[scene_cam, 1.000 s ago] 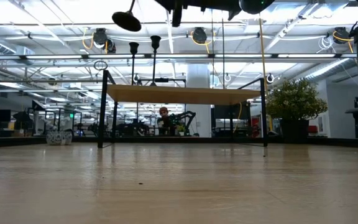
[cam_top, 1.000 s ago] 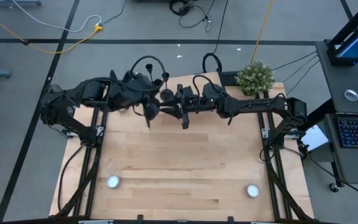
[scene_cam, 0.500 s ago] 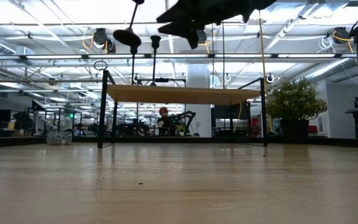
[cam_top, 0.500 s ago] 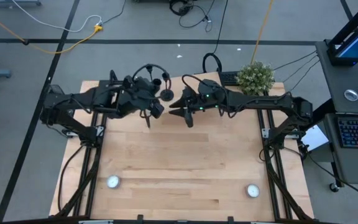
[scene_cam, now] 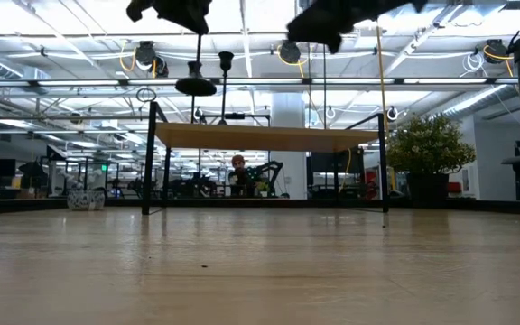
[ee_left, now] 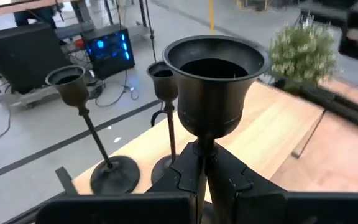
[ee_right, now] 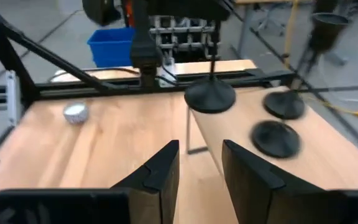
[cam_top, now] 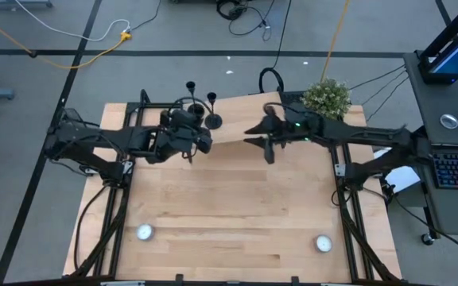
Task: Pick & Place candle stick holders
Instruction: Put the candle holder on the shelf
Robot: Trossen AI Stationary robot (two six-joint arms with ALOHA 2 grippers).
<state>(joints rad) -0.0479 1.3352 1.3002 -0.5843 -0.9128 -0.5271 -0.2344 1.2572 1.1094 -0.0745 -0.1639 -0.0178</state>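
Note:
My left gripper [cam_top: 199, 141] is shut on a black candle stick holder [ee_left: 215, 81]. It holds the holder upright in the air over the table's far part, with the round base [scene_cam: 195, 87] hanging level below it. Two more black holders [ee_left: 73, 84] [ee_left: 162, 71] stand by their round bases [ee_right: 284, 104] [ee_right: 277, 138] on a raised wooden platform [ee_right: 328, 155] at the far edge. My right gripper [ee_right: 201, 165] is open and empty. It is to the right of the held holder, whose base [ee_right: 210, 96] shows ahead of it. My left gripper pinches the thin stem [ee_left: 200, 163] just below the cup between its two fingers [ee_left: 232, 180]. The fingers lie across the stem. The holder stands upright in the hold, cup up and base down, lifted clear of the platform and table.
The platform [scene_cam: 269, 136] stands on thin black legs across the table's far end. A potted plant [cam_top: 327, 98] sits at the far right corner. Two small white round objects [cam_top: 145, 232] [cam_top: 323, 242] lie near the front edge, with bare wood [cam_top: 229, 206] between them and the grippers.
My left gripper has come down with the holder. The holder has turned from tilted to upright, and its base now hangs lower and level. My right gripper has drawn back toward the table's right edge, away from the left gripper.

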